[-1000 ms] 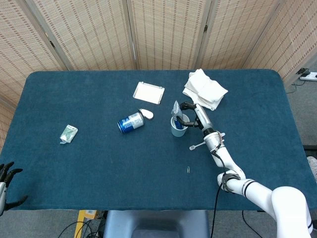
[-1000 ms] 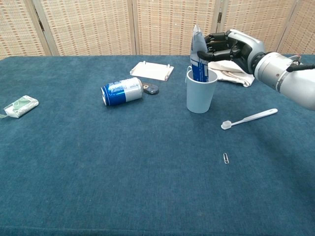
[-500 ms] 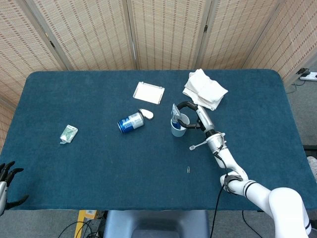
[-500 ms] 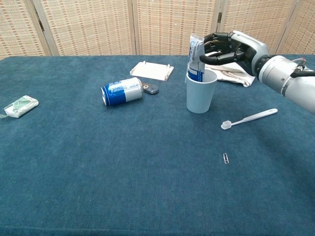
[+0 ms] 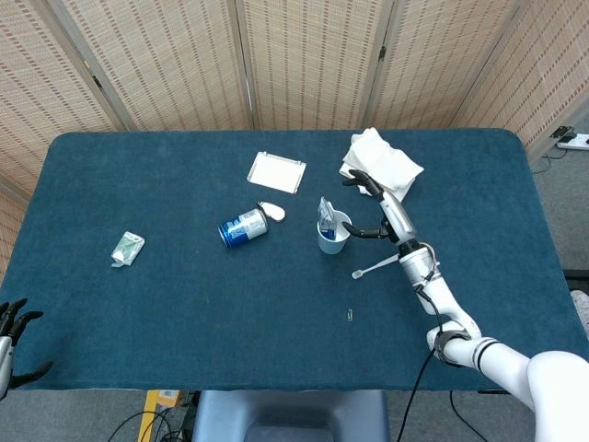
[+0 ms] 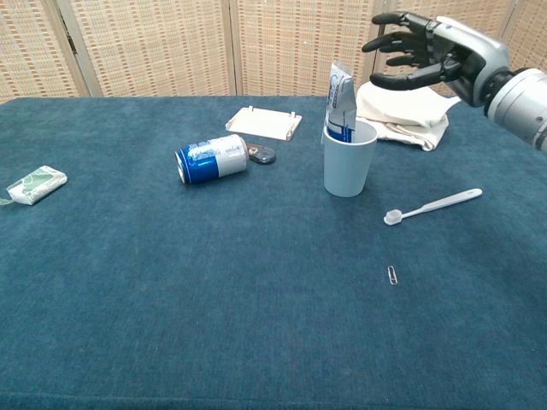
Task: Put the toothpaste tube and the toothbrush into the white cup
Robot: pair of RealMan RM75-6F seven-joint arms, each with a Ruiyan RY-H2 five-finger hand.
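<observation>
The white cup (image 6: 349, 168) (image 5: 332, 236) stands upright near the table's middle. The toothpaste tube (image 6: 340, 104) (image 5: 325, 212) stands in it, leaning on the far-left rim. A white toothbrush (image 6: 432, 206) (image 5: 376, 267) lies flat on the cloth to the right of the cup. My right hand (image 6: 420, 58) (image 5: 378, 208) hovers open above and to the right of the cup, fingers spread, holding nothing. My left hand (image 5: 11, 324) hangs off the table's near left edge, fingers apart and empty.
A blue can (image 6: 212, 158) lies on its side left of the cup with a small key fob (image 6: 262, 155) beside it. A white tray (image 6: 264, 122) sits behind them, a folded white towel (image 6: 402, 115) at back right, a green packet (image 6: 35, 184) far left, a paperclip (image 6: 391, 274) in front.
My right hand let go of the toothpaste tube and rose up and to the right, fingers spreading. The tube now stands alone in the cup.
</observation>
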